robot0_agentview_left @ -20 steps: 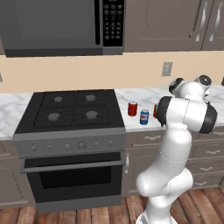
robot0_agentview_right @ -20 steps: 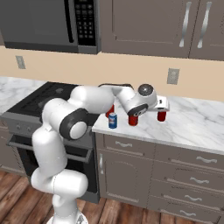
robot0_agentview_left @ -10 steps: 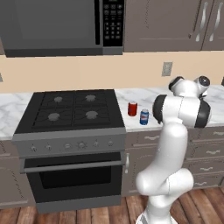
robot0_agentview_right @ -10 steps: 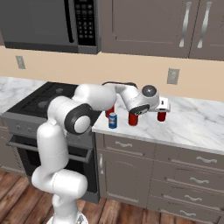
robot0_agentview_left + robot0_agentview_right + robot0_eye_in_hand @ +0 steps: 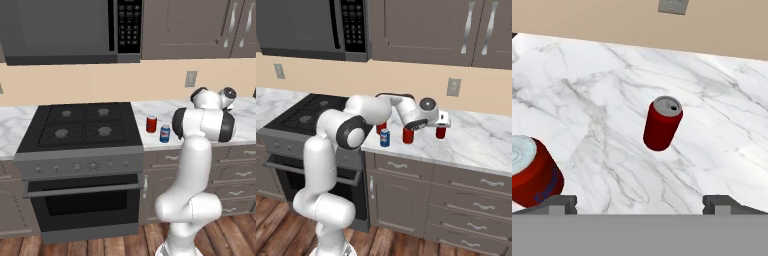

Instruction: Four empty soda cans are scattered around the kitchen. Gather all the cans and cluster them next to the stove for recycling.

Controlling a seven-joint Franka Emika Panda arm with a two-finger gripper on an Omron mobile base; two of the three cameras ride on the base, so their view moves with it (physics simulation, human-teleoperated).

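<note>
The stove (image 5: 80, 125) (image 5: 306, 115) has a black four-burner top. Just right of it on the marble counter stand a red soda can (image 5: 151, 124) (image 5: 380, 129) and a blue soda can (image 5: 165, 134) (image 5: 385, 137). A second red can (image 5: 408, 135) (image 5: 532, 172) stands further right. A third red can (image 5: 440, 132) (image 5: 662, 123) stands alone beyond that one. My gripper (image 5: 443, 120) (image 5: 641, 204) hovers just above and short of this lone can. It is open, with nothing between its fingertips (image 5: 562, 204), and the can stands ahead of them, centred and untouched.
A dark microwave (image 5: 70, 30) (image 5: 311, 25) hangs over the stove, with brown wall cabinets (image 5: 456, 30) to its right. A wall outlet (image 5: 190, 78) (image 5: 453, 86) (image 5: 673, 6) sits behind the lone can. Bare marble counter (image 5: 481, 140) stretches to the right.
The arm's elbow has swung slightly while the hand stays over the lone red can. The jaws remain wide, and no can has moved.
</note>
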